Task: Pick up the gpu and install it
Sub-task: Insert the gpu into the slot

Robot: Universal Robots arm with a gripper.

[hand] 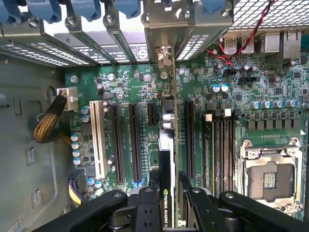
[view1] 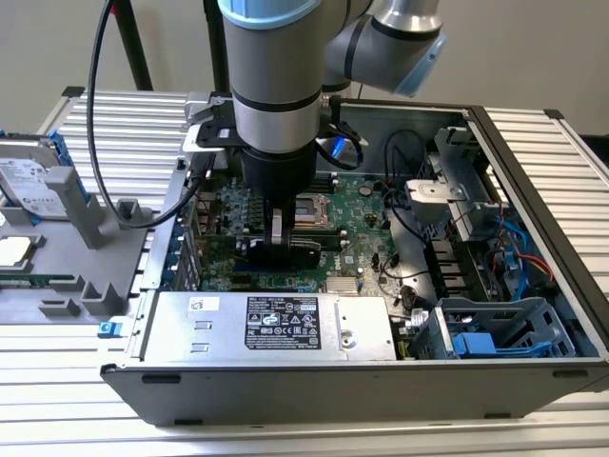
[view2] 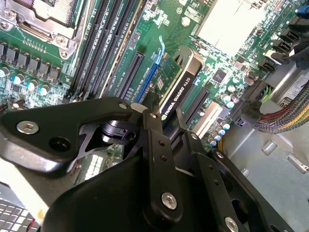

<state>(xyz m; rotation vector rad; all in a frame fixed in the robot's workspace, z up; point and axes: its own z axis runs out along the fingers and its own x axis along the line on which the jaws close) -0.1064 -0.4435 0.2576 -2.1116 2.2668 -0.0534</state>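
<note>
The gpu [hand: 166, 159] stands on edge over the motherboard [hand: 130, 82], in line with one of the long black expansion slots. Its silver end bracket [hand: 165, 57] reaches the rear slot opening of the case. My gripper [hand: 168, 186] is shut on the card's middle, one black finger on each face. In the second wrist view the gpu [view2: 182, 77] shows its black cooler, and the gripper [view2: 164, 115] clamps it from both sides. In the exterior view the gripper [view1: 278, 238] hangs low inside the open case with the black gpu [view1: 290, 253] under it.
The grey power supply [view1: 271, 324] lies just in front of the card. An empty processor socket [view1: 309, 211] sits behind it. A blue drive cage [view1: 504, 333] and cables fill the case at the exterior view's right. A hard drive [view1: 29, 181] stands on a grey fixture [view1: 81, 286] outside.
</note>
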